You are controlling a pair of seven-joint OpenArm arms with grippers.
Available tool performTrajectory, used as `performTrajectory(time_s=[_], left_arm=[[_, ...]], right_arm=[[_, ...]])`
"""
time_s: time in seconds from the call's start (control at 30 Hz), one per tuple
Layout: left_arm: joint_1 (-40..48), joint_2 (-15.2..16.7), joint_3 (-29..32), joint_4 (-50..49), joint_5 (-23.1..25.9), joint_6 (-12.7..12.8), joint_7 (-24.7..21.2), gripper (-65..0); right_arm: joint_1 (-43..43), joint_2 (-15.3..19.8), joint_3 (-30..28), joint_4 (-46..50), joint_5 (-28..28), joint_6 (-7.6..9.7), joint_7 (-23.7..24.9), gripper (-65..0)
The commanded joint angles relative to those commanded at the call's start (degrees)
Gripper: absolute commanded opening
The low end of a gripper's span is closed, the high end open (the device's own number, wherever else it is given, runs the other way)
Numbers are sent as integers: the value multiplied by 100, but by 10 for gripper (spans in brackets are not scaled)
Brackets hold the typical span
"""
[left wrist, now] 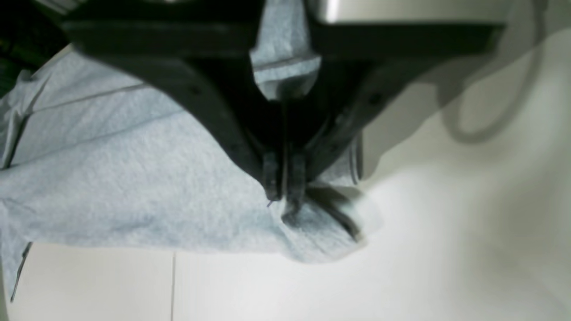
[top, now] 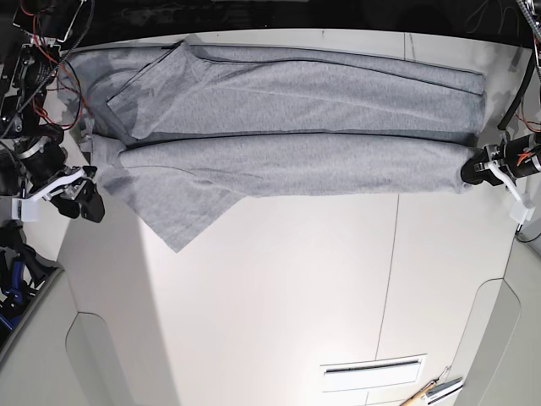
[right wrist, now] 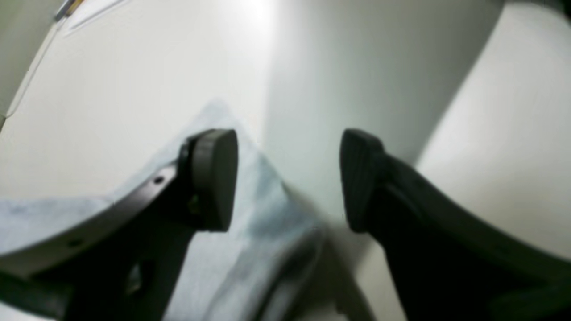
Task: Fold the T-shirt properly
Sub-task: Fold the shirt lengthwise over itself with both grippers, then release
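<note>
The light grey T-shirt (top: 287, 127) lies stretched across the far part of the white table (top: 279, 288), folded lengthwise into a long band, with one sleeve flap (top: 173, 211) hanging toward the near side at the left. My left gripper (top: 472, 169) is at the band's right end, shut on a bunched corner of the T-shirt (left wrist: 111, 178). In the left wrist view the left gripper (left wrist: 283, 196) has its fingertips pressed together over the cloth. My right gripper (top: 84, 194) stands open at the shirt's left end. In the right wrist view the right gripper (right wrist: 287, 178) hovers over a fold of the T-shirt (right wrist: 258, 223) with nothing between its pads.
Cables and electronics (top: 42, 42) crowd the far left corner. A long slot (top: 372, 372) is cut into the table near the front right, with a pencil-like tool (top: 435, 391) beside it. Panel seams (top: 390, 254) run across the tabletop.
</note>
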Motion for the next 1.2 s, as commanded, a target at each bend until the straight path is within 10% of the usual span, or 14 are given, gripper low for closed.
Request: performTrajectory(time_s=[0.43,0.87,1.07,1.2], left_arm=[[-2,0,0,0,-2,0,-44,-650],[0,0,0,0,0,0,-44,-650],[0,0,0,0,0,0,-44,-650],[-2,-2,0,0,-2,0,-175,-650]], right_arm=[[807,-70,-1252,-2194,-688,-144,337,-293],[807,-586,-1342,-2142,-474,199,201,-295],[809,-586,-1342,-1976,-363,199,186,-646],[809,-586,-1333,-1497,52,203,-214,-650]])
